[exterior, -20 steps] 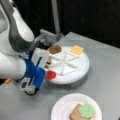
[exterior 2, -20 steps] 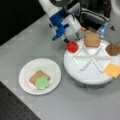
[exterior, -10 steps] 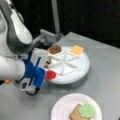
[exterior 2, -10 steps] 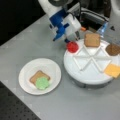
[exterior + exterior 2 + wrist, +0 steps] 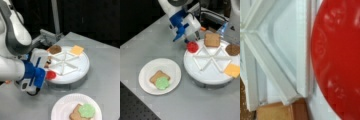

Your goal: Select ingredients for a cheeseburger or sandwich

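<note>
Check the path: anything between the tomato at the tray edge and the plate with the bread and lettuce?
Nothing visible. The tomato sits at the divided tray's rim under the hand; only bare table separates it from the plate with bread and lettuce.

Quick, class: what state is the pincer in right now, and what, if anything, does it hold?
Pincer: at the tomato disc on the edge of the divided tray; open or shut cannot be told.

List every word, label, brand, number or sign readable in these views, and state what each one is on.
None: no readable text shows in any view.
Gripper: blue and white housing, no legible marking.
Tomato disc: faint embossed relief only, not lettering.
Divided tray, paper plate, bread, cheese: unmarked.
</note>
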{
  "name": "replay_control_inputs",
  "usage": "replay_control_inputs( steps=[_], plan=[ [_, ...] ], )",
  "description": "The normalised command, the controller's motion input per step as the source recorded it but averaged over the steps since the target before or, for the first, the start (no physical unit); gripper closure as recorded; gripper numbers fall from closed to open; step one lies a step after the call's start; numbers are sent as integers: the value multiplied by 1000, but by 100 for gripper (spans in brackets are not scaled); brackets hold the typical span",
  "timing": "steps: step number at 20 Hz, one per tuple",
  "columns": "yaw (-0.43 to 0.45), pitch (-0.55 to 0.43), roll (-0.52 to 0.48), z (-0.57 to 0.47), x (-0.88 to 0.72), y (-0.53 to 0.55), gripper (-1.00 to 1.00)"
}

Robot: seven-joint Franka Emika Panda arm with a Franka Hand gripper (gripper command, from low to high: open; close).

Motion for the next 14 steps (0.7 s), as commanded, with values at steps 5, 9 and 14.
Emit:
replay_control_inputs(
  steps=[5,9,14],
  plan=[
    [228,-11,444,-114,354,-448,-100],
    [208,-1,380,-95,310,-395,-100],
    [156,10,336,-37,219,-278,-100]
  ],
)
